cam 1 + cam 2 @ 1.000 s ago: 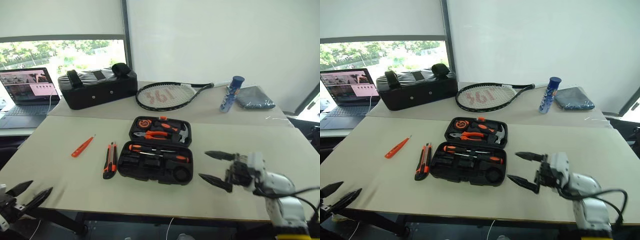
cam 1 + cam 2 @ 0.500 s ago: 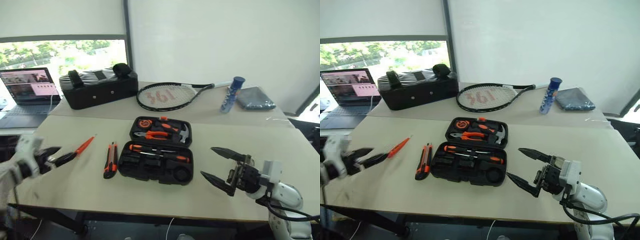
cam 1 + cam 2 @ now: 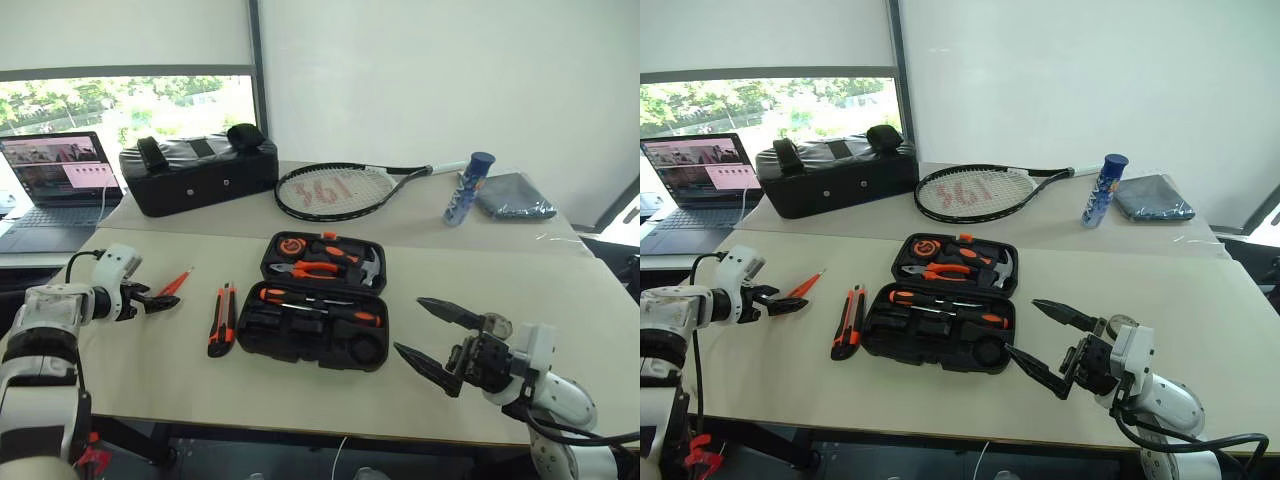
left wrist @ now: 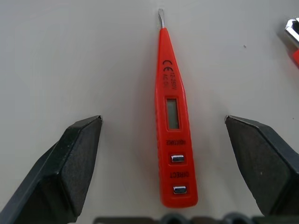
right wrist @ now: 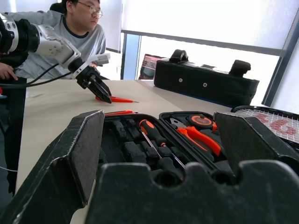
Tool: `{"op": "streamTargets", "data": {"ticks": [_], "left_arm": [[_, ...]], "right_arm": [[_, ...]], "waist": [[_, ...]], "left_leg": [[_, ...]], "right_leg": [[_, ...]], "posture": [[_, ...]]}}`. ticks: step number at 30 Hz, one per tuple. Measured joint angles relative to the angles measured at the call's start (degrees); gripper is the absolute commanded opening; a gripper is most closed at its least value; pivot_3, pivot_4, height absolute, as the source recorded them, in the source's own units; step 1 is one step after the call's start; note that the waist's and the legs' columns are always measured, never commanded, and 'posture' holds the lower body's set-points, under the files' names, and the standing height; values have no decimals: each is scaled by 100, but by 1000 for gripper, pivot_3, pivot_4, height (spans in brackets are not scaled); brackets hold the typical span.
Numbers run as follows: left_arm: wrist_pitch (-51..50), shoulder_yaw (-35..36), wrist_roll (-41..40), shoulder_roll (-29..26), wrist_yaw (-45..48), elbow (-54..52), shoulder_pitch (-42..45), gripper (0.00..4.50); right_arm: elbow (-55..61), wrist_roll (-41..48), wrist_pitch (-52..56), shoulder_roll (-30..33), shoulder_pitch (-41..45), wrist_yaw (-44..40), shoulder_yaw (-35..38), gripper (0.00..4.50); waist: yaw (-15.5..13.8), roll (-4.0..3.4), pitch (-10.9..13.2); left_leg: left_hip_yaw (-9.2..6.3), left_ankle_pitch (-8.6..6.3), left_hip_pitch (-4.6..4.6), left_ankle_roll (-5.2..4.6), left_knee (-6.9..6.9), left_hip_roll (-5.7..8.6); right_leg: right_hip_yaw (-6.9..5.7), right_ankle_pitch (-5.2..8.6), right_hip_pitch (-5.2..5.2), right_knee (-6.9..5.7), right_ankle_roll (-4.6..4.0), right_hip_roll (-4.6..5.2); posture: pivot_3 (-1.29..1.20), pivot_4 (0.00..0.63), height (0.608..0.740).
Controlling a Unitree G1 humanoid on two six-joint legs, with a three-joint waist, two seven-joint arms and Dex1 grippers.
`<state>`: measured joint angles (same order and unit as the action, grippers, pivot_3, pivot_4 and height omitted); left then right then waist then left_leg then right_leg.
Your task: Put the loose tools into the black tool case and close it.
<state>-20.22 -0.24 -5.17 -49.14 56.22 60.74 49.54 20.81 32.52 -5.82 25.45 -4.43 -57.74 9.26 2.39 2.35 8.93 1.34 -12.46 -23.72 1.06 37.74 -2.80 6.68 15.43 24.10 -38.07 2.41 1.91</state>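
Left of the black tool case (image 3: 322, 314), the left claw (image 3: 165, 299) is spread astride the small orange screwdriver (image 4: 173, 122), fingers clear of it on the surface (image 3: 300, 390). The utility knife (image 3: 221, 319) lies just beside the open case's left edge. Right of the case, the right claw (image 3: 432, 336) is spread, empty.

The scene is evenly and brightly lit by daylight from the window (image 3: 120, 100), which is blown out behind the laptop (image 3: 55, 185). Soft shadows are cast beside the black tool case (image 3: 318, 312). In the right wrist view, the near fingers (image 5: 70, 154) are rendered fairly sharp.
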Motion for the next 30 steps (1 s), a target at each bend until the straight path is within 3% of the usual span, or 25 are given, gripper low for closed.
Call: {"op": "streamTargets", "data": {"ticks": [7, 8, 15, 21, 26, 30], "left_arm": [[53, -51, 261, 74, 191, 338, 264, 660], [63, -44, 269, 74, 208, 351, 269, 468], [933, 455, -9, 132, 578, 513, 123, 464], [1931, 1049, -636, 158, 1666, 171, 150, 464], [2451, 172, -560, 328, 3289, -1296, 155, 464], [2733, -786, -423, 711, 3591, -2077, 184, 464]], "right_arm": [[72, 0, 0, 18, 13, 49, -187, 4500], [72, 1, 0, 37, 27, 49, -187, 4500], [82, 22, 1, 175, 78, 43, -180, 4500], [198, 51, 139, 478, 131, -36, -186, 4500], [481, 86, 875, 1143, 84, -63, -238, 4500], [642, 35, 1521, 1569, 30, 79, -313, 4500]], "waist": [[-2, 0, 0], [-2, 0, 0], [-7, 2, 0], [-15, 6, 1], [-77, 6, 1], [-119, 7, 0]], "left_leg": [[-1, 0, 0, 0, 2, 0], [-1, 0, 0, 0, 2, 0], [-4, 0, -5, 0, 3, -1], [-6, 0, -6, 0, 5, -1], [-6, 1, -7, 0, 11, 1], [-6, 1, -6, 0, 12, 1]], "right_leg": [[1, -2, -2, 0, 0, 0], [1, -2, -3, 0, 0, 1], [-2, -3, 1, -2, -2, 0], [-5, -4, -3, 0, -3, 0], [-2, -4, -8, 1, -2, 1], [4, -5, -6, 0, -1, -2]], "posture": [[0, 150, 740], [0, 150, 740], [0, 150, 740], [0, 150, 740], [0, 150, 740], [0, 150, 740]]}}
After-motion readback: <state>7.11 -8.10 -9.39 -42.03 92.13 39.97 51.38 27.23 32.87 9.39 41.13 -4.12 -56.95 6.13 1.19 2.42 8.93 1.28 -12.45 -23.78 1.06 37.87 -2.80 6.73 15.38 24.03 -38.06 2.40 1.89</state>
